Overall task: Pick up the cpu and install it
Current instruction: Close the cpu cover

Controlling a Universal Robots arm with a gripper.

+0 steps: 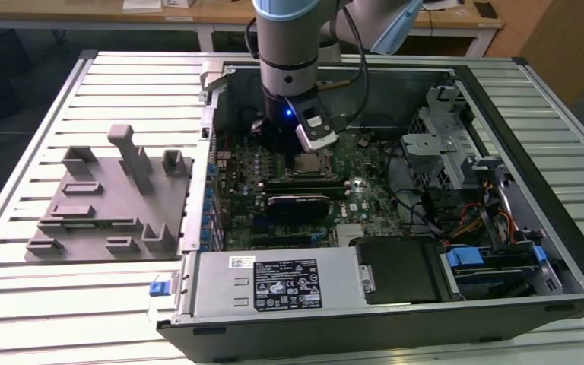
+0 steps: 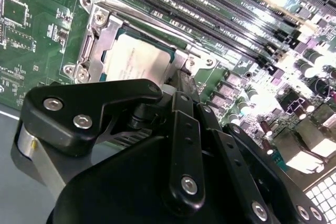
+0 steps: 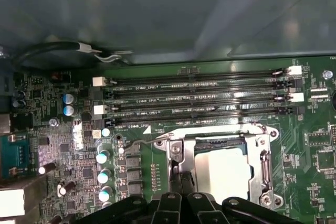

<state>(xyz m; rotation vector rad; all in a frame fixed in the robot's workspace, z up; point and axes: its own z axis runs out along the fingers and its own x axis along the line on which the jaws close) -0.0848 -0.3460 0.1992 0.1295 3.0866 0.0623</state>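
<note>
The cpu (image 3: pixel 223 174), a flat square chip with a silvery top plate, lies inside the metal socket frame (image 3: pixel 265 169) on the green motherboard; the same cpu (image 2: pixel 139 61) and the cpu (image 1: pixel 315 163) also appear in the second wrist view and the exterior view. My gripper (image 3: pixel 183 179) hangs low over the board at the socket's edge, just beside the chip. Its two black fingers (image 3: pixel 178 182) stand close together with nothing between them. In the second wrist view the gripper (image 2: pixel 178 74) body hides part of the socket. The socket's wire lever (image 3: pixel 142 142) lies beside the frame.
The open computer case (image 1: pixel 535 84) lies on a slatted metal table. A grey plastic fixture tray (image 1: pixel 99 205) sits on the exterior view's left. Memory slots (image 3: pixel 199 98) run beside the socket. A power supply (image 1: pixel 271 285) and drive bays (image 1: pixel 474 258) crowd the near side.
</note>
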